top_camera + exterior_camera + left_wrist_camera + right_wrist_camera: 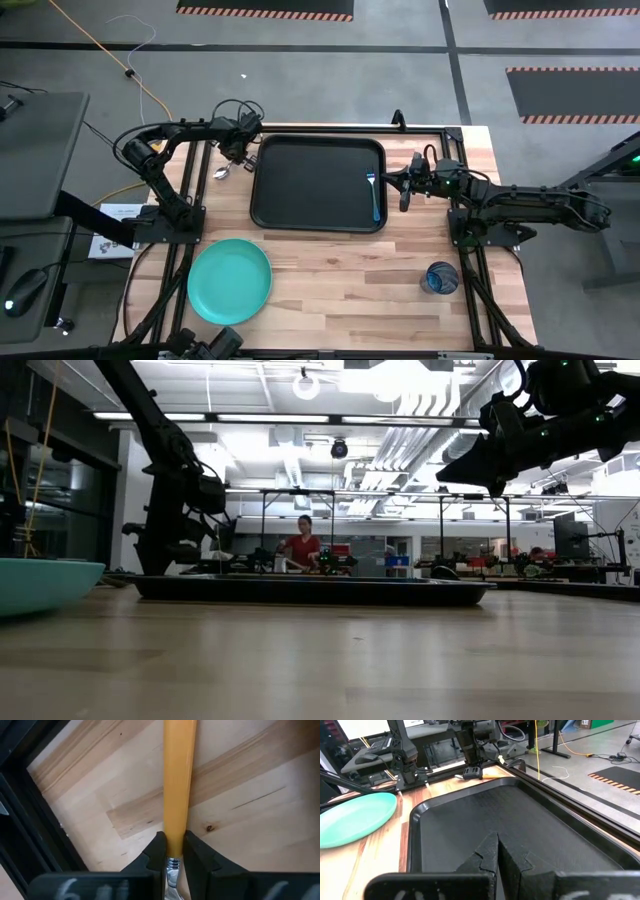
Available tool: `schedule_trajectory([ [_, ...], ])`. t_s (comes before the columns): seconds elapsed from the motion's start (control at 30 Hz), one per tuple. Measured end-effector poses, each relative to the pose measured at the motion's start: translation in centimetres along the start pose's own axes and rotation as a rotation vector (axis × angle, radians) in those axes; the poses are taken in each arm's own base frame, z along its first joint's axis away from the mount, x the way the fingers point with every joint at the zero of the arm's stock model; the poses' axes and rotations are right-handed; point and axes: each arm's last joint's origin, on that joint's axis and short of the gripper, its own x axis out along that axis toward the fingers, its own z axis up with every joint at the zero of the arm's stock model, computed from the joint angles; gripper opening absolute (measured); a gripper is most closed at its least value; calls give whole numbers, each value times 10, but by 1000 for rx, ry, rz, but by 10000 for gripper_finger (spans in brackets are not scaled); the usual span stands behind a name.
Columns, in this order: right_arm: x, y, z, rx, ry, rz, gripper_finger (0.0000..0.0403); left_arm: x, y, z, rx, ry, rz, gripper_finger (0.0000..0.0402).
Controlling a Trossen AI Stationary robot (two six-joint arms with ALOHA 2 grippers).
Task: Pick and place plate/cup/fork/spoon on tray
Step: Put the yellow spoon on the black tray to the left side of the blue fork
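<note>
Spoon (178, 780): yellow handle, metal bowl. Pinched at the neck between the two fingers (156, 855) of the left gripper (174, 854), the handle running straight out ahead of the fingertips over bare wood. In the high view its bowl lies on the table just beside the tray's left edge, under that gripper.

Left gripper: down at the tabletop off the tray's left side, clamped on the spoon.

Right gripper (404, 188): fingers (490, 851) pressed together, holding nothing, raised above the tray's right rim and pointing across the tray.

Tray (300, 180): black, low rim, ahead of and below the right fingertips; its left edge is just beside the left fingers.

Fork (374, 195): blue handle, lying on the tray along its right edge, just inside the rim and close to the right fingertips.

Plate (229, 280): turquoise, flat on the table off the tray's near-left corner, well apart from both sets of fingers.

Cup (441, 277): dark-blue translucent tumbler, on the table behind and to one side of the right gripper, clear of the tray.

Table (340, 275): pale wood planks.

Paper sheet (112, 232): printed, off the table's left edge; writing too small to read. No brand or label legible elsewhere.
</note>
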Motion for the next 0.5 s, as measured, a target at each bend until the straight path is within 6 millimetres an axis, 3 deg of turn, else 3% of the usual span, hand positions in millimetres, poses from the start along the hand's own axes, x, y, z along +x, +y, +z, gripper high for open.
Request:
schedule_trajectory([
  [0.3,0,0,0,0,0,0,0,-7,5,6,-23,-35,99,17],
  [0.5,0,0,0,0,1,0,0,-18,6,6,-30,-72,63,2],
])
